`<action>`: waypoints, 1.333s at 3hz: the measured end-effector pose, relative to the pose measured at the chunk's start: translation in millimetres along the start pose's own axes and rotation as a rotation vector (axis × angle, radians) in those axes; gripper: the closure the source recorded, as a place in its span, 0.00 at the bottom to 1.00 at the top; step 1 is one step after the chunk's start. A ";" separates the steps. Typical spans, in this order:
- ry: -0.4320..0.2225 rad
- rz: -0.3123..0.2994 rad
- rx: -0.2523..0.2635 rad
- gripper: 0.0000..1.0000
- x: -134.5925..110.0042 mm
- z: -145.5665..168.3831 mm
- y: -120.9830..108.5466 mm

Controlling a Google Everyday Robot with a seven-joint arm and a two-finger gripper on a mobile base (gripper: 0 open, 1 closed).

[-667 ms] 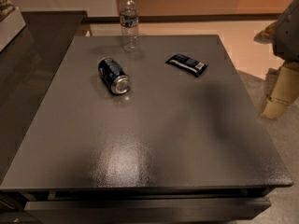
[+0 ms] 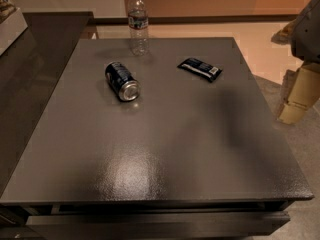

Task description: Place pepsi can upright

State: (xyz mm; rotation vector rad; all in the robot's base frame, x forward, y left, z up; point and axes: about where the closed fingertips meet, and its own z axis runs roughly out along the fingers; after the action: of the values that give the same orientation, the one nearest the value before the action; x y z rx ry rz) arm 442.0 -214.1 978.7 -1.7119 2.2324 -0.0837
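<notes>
Camera view shows pepsi can [image 2: 122, 81] lying sideways on grey desk [image 2: 150, 149], pincer [image 2: 298, 94] beyond the right edge, its grip state unclear.

The pepsi can [image 2: 122, 81] lies on its side on the surface [image 2: 165, 154], in the upper left of the frame. The water bottle [image 2: 138, 23] stands upright behind it, near the far edge. The snack packet [image 2: 200, 69] lies flat right of the can, well apart. The gripper [image 2: 299, 94] hangs beyond the surface's right edge, at the frame's right side.
</notes>
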 end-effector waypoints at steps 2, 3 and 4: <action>-0.061 0.042 -0.008 0.00 -68.6 15.1 -17.2; -0.070 0.091 -0.041 0.00 -107.2 37.5 -30.4; -0.067 0.162 -0.092 0.00 -143.8 66.9 -42.5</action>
State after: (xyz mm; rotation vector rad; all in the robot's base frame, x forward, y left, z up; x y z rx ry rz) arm 533.6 -79.5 957.3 -1.5466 2.3476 0.1142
